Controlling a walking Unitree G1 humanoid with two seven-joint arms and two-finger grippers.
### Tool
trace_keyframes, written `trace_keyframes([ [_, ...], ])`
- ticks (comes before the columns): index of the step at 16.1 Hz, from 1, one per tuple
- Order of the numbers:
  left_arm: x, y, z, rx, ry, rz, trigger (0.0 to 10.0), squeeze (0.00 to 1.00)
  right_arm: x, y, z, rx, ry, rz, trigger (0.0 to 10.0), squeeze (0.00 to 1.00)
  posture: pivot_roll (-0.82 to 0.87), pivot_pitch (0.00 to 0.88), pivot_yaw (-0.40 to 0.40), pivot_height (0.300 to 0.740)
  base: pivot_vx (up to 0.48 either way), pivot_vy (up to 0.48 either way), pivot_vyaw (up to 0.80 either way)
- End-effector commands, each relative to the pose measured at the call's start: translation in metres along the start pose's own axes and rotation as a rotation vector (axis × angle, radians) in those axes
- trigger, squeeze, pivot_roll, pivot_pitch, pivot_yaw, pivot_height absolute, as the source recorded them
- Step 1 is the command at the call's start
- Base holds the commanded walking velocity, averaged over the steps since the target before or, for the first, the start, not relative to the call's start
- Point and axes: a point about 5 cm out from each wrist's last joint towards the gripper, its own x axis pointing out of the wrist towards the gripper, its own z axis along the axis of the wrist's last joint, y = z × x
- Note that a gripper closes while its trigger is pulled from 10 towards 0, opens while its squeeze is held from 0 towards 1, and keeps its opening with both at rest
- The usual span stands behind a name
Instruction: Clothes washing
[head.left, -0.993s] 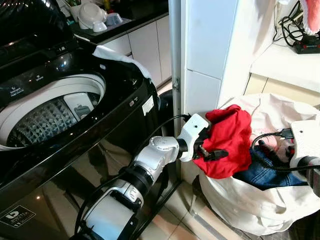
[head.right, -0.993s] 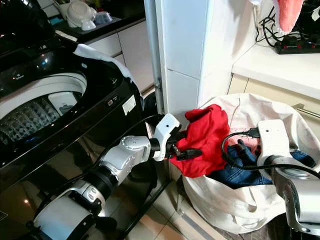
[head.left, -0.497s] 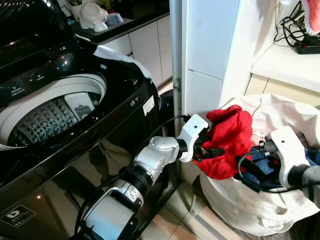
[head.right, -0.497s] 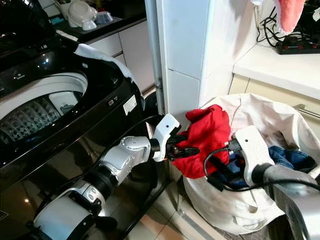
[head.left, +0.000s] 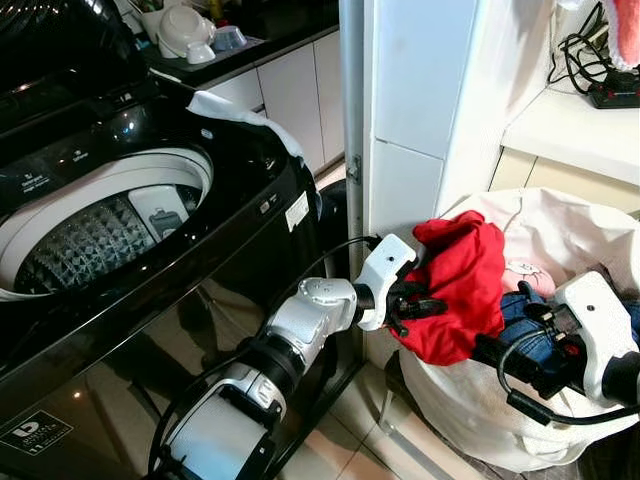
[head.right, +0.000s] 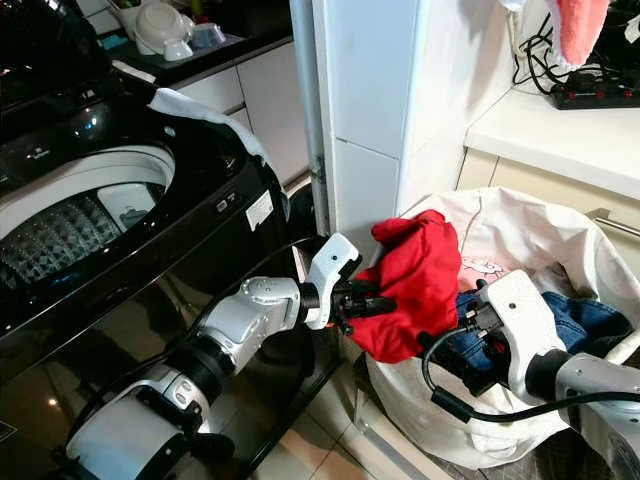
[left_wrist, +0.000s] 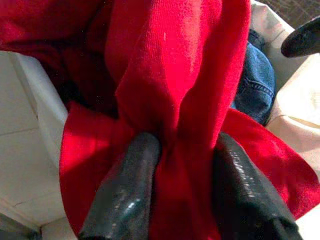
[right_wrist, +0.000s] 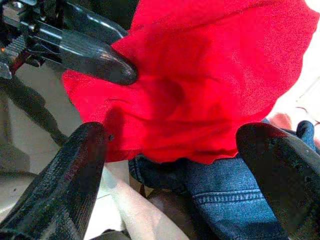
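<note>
From the head views, the left gripper (head.left: 425, 305) is pinching a red garment (head.left: 462, 285) and holding it bunched up over the near rim of a white laundry bag (head.left: 480, 415) — the cloth is hanging partly inside the bag and partly over its edge. Jeans (head.right: 565, 320) are lying in the bag just beside it. The right gripper (head.right: 455, 340) is reaching in low from the right, its tips sitting under the red cloth's lower hem. To the left, a black washer (head.left: 200, 250) is standing with its lid up and its drum (head.left: 90, 240) showing. A white pillar (head.left: 410, 110) is rising between washer and bag, and a countertop (head.left: 575, 130) with cables is sitting behind.

In the left wrist view, the two black fingers (left_wrist: 125, 190) are squeezing together on a thick fold of the red garment (left_wrist: 175, 75), with denim (left_wrist: 255, 85) and the bag's cloth beyond.

In the right wrist view, the fingers (right_wrist: 65, 185) are standing wide apart, gripping nothing — the red garment's (right_wrist: 210, 85) hem and the jeans (right_wrist: 225, 200) are lying between them, and one left finger (right_wrist: 95, 57) is pressing into the red cloth.
</note>
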Motion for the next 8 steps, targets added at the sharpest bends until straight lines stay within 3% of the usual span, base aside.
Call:
trace_keyframes([
  [1,0.0194,-0.0252,-0.0012,-0.039,-0.025,-0.080,0.0,0.00,-0.0017,0.0027,0.0037,-0.023,-0.018,0.019,10.0,0.00,-0.21,0.000,0.123,0.740,0.000,0.000,0.00],
  [8,0.0162,-0.0188,0.0032,-0.062,-0.060,-0.030,0.0,0.00,-0.0006,0.0015,0.0048,-0.036,-0.037,0.019,10.0,0.00,-0.21,0.000,0.124,0.740,0.000,0.000,0.00],
])
